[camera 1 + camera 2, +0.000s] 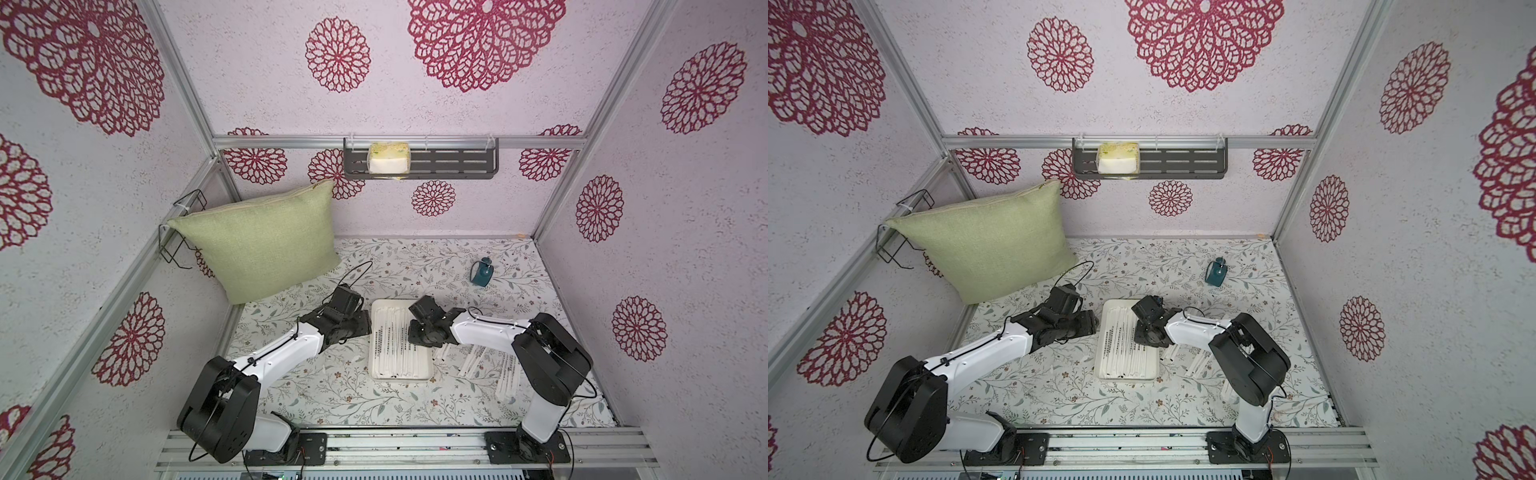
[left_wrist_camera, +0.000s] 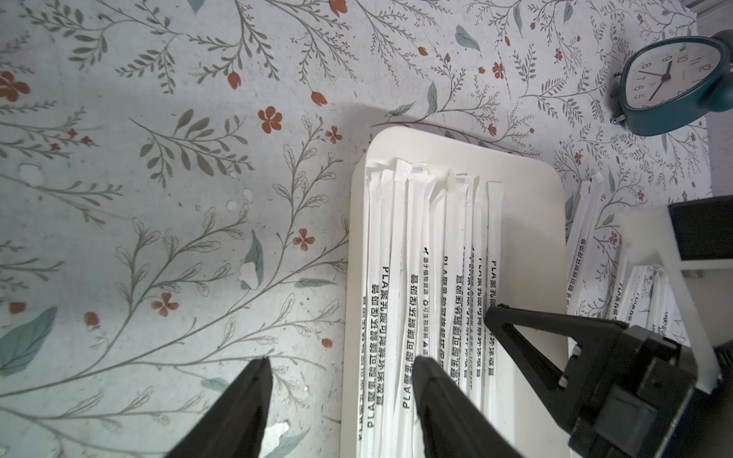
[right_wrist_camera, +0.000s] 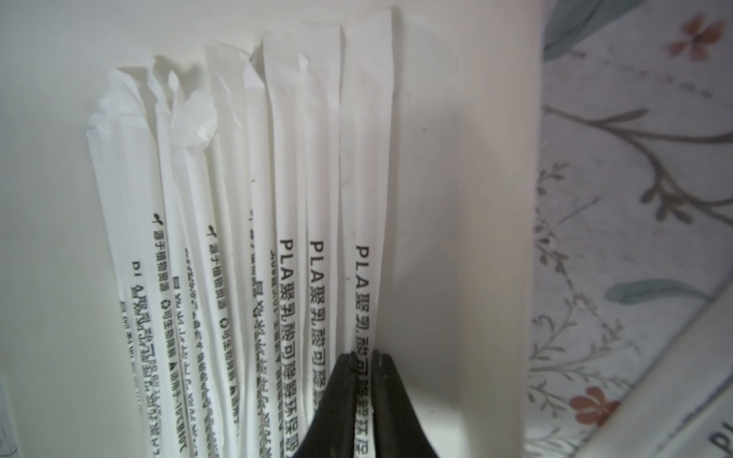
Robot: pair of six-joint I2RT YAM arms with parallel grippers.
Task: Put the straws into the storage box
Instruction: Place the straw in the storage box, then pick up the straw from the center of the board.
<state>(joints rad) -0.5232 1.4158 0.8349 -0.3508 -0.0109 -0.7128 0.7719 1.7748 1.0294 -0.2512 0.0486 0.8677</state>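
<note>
Nearest the robot's base, a loose fan of straws (image 1: 471, 363) lies on the flowered table (image 1: 332, 386) under the right arm, just beside the storage box (image 1: 399, 378). More of them lie lengthwise inside the box, side by side toward its left wall.

The right gripper (image 3: 367, 357) is over the box with its jaws drawn together on one wrapped straw (image 3: 367, 178) at the right edge of that row. It pinches the straw in the printed stretch. Whether the straw rests on the box floor I cannot tell. The left gripper (image 2: 341, 361) hovers at the box's left rim, jaws apart and empty.

These look very light, thin and springy, in smooth paper that likely slips and crumples. A pinch near mid-length should keep one level, while an end grip would probably let it droop. The loose ones lie flat and touching, so a fingertip either side of a single one seems wise.

Farther back stand a teal alarm clock (image 1: 481, 272) and a green cushion (image 1: 257, 241), with a sponge (image 1: 388, 158) on the dark wall shelf (image 1: 453, 163).
</note>
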